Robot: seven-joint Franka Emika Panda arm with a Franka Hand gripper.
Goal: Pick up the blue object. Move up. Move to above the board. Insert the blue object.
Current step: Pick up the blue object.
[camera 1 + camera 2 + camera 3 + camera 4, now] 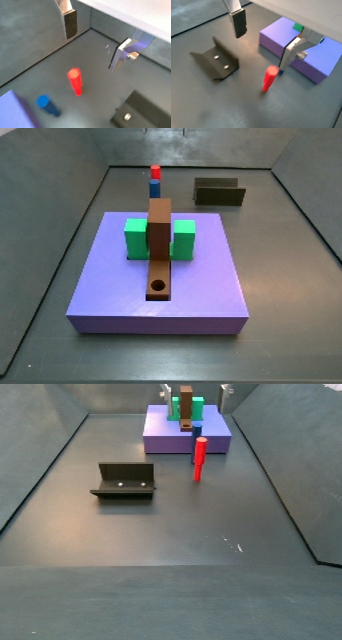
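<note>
Blue object upright on floor beside purple slab, end effector released above it.

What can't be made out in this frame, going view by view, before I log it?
- Gripper: in both side views only slivers show at the top edge; its height is unclear.
- Blue object: in a side view the board hides its lower part; in one wrist view it is almost wholly hidden.
- Fixture: cut by the frame edge in a wrist view.
- Board's hole: depth not visible.
</note>
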